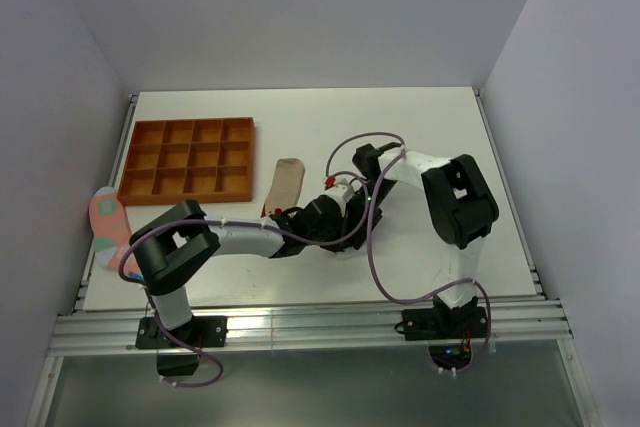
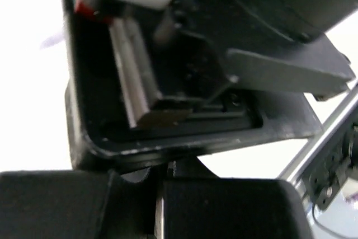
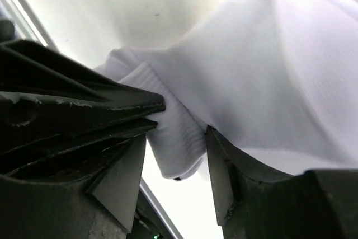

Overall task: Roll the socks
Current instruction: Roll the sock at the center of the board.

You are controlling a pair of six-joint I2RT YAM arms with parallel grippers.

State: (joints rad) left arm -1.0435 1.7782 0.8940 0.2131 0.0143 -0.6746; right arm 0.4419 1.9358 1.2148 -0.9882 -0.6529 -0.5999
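A white sock (image 3: 263, 76) fills the right wrist view, and its ribbed folded end (image 3: 179, 149) hangs between the fingers of my right gripper (image 3: 176, 138). Those jaws stand apart. The right finger (image 3: 221, 177) touches the fabric and a gap shows beside the left one. My left gripper's dark fingertips (image 3: 112, 110) pinch the sock's edge from the left. In the left wrist view my left gripper (image 2: 159, 194) is shut, with the right gripper's body close in front. Seen from above, both grippers meet at mid-table (image 1: 315, 215) and cover the white sock. A beige sock (image 1: 287, 182) lies flat just behind them. A red spotted sock (image 1: 106, 224) lies at the table's left edge.
An orange compartment tray (image 1: 190, 157) sits at the back left, close to the beige sock. Walls close in the table at the left, right and back. A purple cable (image 1: 372, 247) loops over the table by the right arm.
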